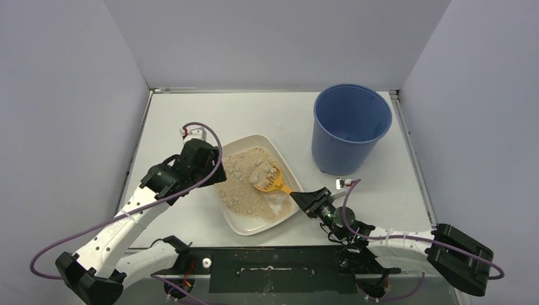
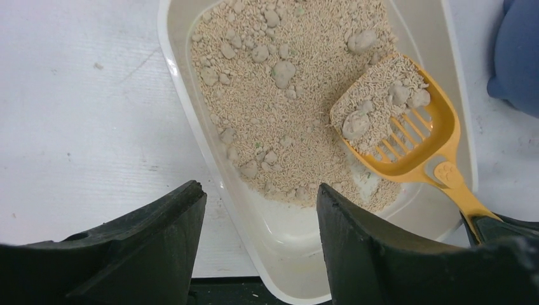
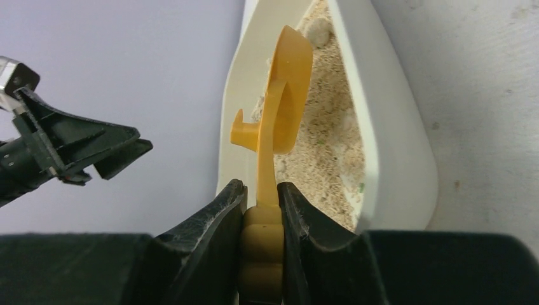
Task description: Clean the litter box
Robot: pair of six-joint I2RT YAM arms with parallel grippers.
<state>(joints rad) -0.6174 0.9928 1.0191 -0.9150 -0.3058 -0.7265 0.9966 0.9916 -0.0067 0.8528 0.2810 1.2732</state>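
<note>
The litter box (image 1: 254, 227) is a shallow off-white tray (image 2: 286, 236) in the middle of the table, holding beige litter with grey clumps. My right gripper (image 1: 300, 198) is shut on the handle of the orange slotted scoop (image 1: 270, 180). The scoop head (image 2: 407, 133) is held above the litter, loaded with granules and clumps. In the right wrist view the right gripper (image 3: 261, 185) clamps the handle, and the scoop (image 3: 289, 89) stands edge-on over the tray wall (image 3: 388, 146). My left gripper (image 2: 260, 189) is open at the tray's left side (image 1: 213, 166), its fingers well above the rim.
A tall blue bucket (image 1: 351, 127) stands upright at the back right, beyond the tray, and its side shows in the left wrist view (image 2: 518, 51). White walls close in the table on three sides. A dark strip runs along the near edge.
</note>
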